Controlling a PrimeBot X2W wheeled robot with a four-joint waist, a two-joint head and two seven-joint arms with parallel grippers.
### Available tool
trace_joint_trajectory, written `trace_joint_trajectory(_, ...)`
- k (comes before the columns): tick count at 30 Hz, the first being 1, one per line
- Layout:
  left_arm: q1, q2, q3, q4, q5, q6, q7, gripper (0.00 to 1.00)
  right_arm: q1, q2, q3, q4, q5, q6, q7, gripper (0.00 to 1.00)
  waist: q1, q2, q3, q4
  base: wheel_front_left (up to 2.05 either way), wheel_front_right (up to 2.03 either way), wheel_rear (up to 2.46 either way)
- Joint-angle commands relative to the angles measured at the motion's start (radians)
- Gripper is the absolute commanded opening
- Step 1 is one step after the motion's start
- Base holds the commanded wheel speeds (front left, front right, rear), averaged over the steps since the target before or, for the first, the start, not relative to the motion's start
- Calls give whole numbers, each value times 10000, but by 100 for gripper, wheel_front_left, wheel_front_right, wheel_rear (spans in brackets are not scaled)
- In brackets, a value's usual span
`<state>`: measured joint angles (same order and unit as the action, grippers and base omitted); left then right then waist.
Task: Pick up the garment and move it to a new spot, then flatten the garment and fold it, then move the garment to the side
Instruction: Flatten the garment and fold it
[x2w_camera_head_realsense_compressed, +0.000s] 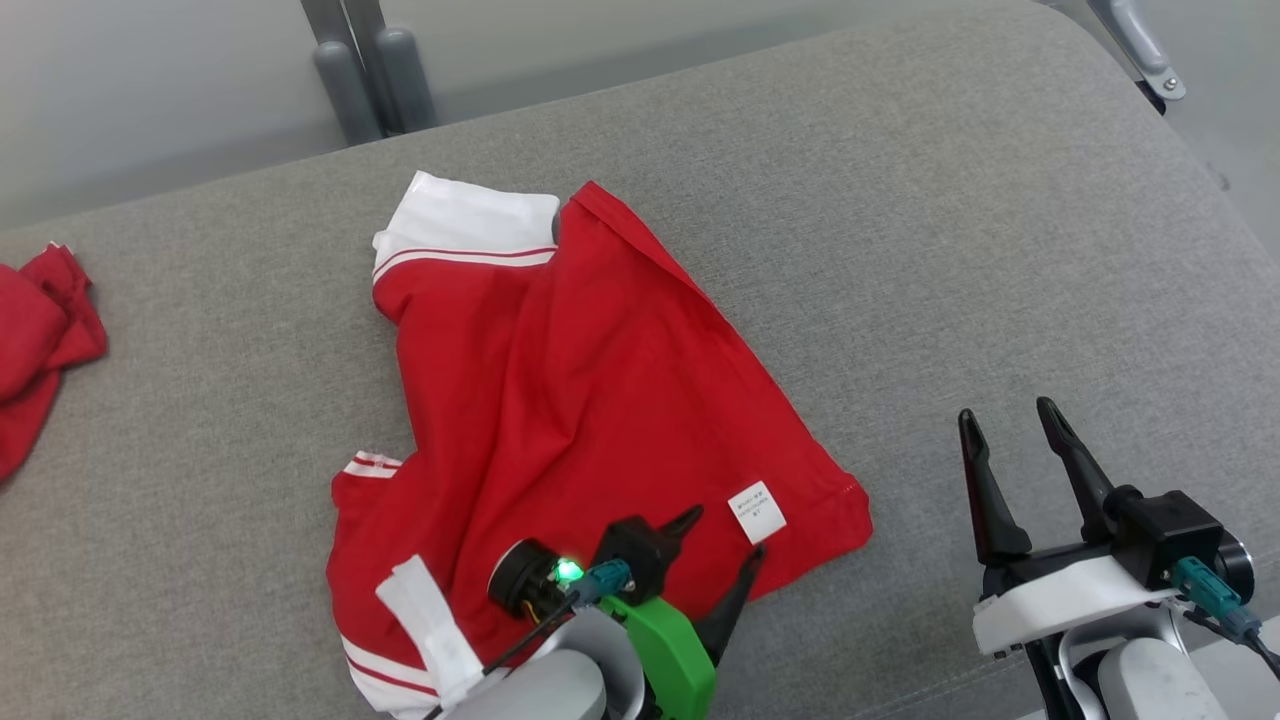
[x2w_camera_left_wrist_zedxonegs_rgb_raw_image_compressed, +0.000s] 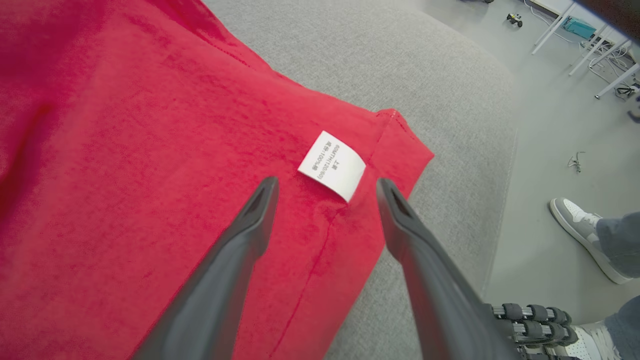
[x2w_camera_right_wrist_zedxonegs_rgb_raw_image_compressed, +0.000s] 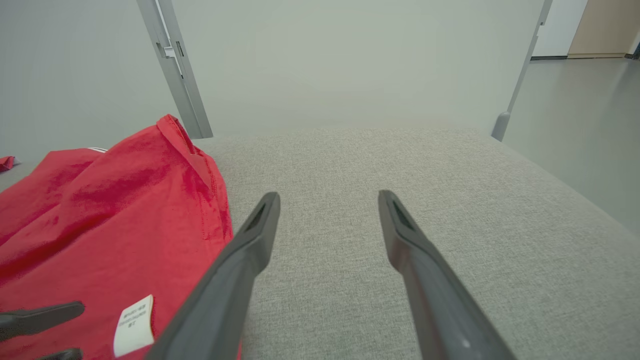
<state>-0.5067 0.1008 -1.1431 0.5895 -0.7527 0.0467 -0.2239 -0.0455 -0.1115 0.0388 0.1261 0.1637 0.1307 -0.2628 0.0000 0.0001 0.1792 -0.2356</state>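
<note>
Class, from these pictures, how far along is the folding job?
Done: the garment lies free on the grey cushion. In hand: nothing; the left hand hovers open by the white label, the right hand open over bare cushion. Left: it is rumpled, so flattening, folding and moving aside.

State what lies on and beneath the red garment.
On the red garment lies its white label, with the open left gripper over it. Beneath, the grey cushion shows all around; anything under the cloth is hidden.
</note>
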Motion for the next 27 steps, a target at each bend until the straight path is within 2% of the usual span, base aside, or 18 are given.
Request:
trace_joint_trajectory(1,-349,-22,-94,133,165,-30,94,100,-141,-34,64,-45,-46,-1,-30,100,0,-1,138,18,0,0,0)
trace_joint_trajectory(5,-749,-231,-313,511,229,-206,422,100,-283,-5,222,-63,1,-1,-30,100,0,-1,351,-89,0,0,0)
trace_joint_trajectory(14,-1288,-459,-407,1414,-125,-286,952,100,-235,21,196,71,79,-1,-30,100,0,-1,496,-546,0,0,0)
trace_joint_trajectory(17,-1319,-476,-507,1593,-294,-491,1095,100,-235,53,206,92,77,-1,-30,100,0,-1,488,-657,0,0,0)
trace_joint_trajectory(18,-1310,-480,-555,1638,-342,-580,1147,80,-236,61,210,98,74,-1,-30,100,0,-1,487,-682,0,0,0)
trace_joint_trajectory(19,-1314,-483,-606,1676,-360,-676,1188,49,-248,73,216,105,74,-1,-30,100,0,-1,492,-711,0,0,0)
trace_joint_trajectory(20,-1324,-486,-642,1658,-378,-734,1186,38,-264,85,226,111,74,-1,-30,100,0,-1,495,-731,0,0,0)
trace_joint_trajectory(21,-1320,-490,-699,1572,-450,-784,1217,0,-282,96,243,121,75,-1,-30,100,0,-1,490,-756,0,0,0)
trace_joint_trajectory(27,-1320,-490,-1035,1396,-291,-848,1160,0,-316,105,292,180,83,-1,-30,100,0,-1,412,-865,0,0,0)
